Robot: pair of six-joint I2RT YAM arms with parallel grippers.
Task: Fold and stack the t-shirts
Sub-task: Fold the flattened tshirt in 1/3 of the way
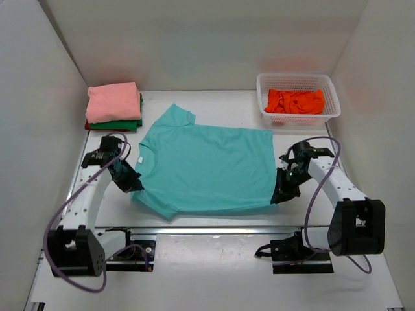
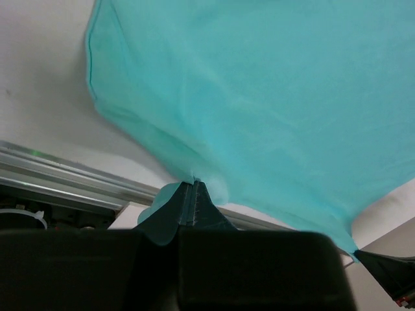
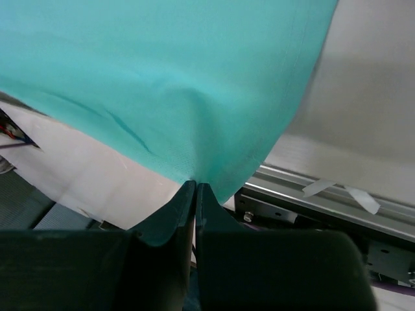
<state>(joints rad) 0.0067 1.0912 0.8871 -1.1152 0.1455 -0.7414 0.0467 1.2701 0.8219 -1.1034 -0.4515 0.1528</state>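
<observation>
— Where is the teal t-shirt?
— Flat on the white table, between the arms.
— And the fingers?
— The left gripper and the right gripper each pinch its near edge tight.

White mesh basket at the table's far right corner

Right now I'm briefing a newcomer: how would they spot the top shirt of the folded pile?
Go to the table's far left corner, beyond the left arm. A folded pile sits there; the salmon-pink t-shirt tops it, the only pink cloth, with the green t-shirt and red t-shirt peeking out beneath.
</observation>
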